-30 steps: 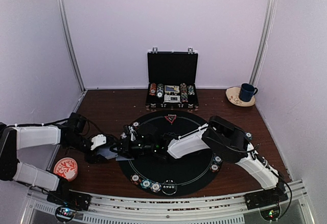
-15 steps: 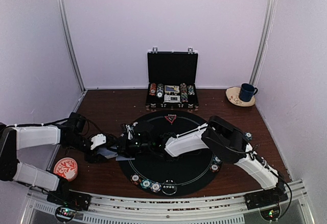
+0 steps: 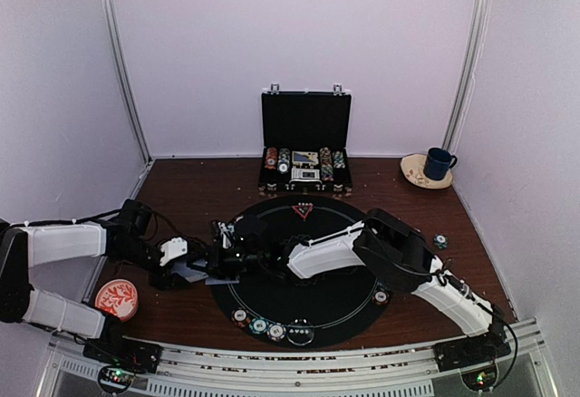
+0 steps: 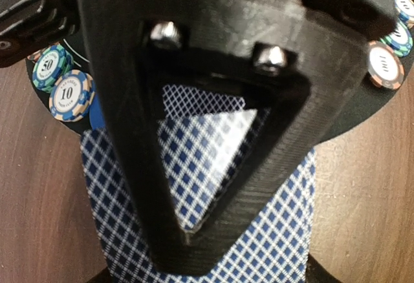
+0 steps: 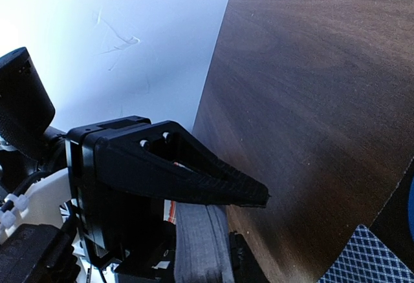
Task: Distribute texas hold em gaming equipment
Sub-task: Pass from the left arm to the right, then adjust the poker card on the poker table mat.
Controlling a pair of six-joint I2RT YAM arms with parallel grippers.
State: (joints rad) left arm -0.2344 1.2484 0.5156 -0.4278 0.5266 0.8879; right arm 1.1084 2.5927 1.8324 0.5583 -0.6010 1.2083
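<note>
We see both arms meeting at the left rim of the round black mat [image 3: 313,302], left of centre in the overhead view. The left gripper [image 3: 184,268] is clenched on the deck of playing cards [image 4: 259,247]. In the right wrist view the grey edge of the stack sits between its black fingers at bottom centre. In its own wrist view the blue-and-white lattice backs fill the lower half of the frame behind one triangular finger. We judge it holds the deck level just off the mat's edge so that the top card faces the other arm, like a dealer's hand.

The right gripper [image 3: 224,256] lies stretched across the mat from the right, its tip at the deck. We cannot tell whether its jaws pinch a card or stand parted. Its own wrist view shows only a card corner [image 5: 362,257] at lower right, not its fingers.

Small groups of poker chips [image 3: 258,326] sit along the mat's near rim, with more at its right rim. These look to us like seat stakes laid out, so dealing cards seems the step in hand. The red triangle marker [image 3: 304,208] lies at the far rim. Beyond it the open briefcase [image 3: 305,121] stands at upper centre, a blue mug [image 3: 439,163] at upper right, and a patterned dish [image 3: 116,297] at lower left.
</note>
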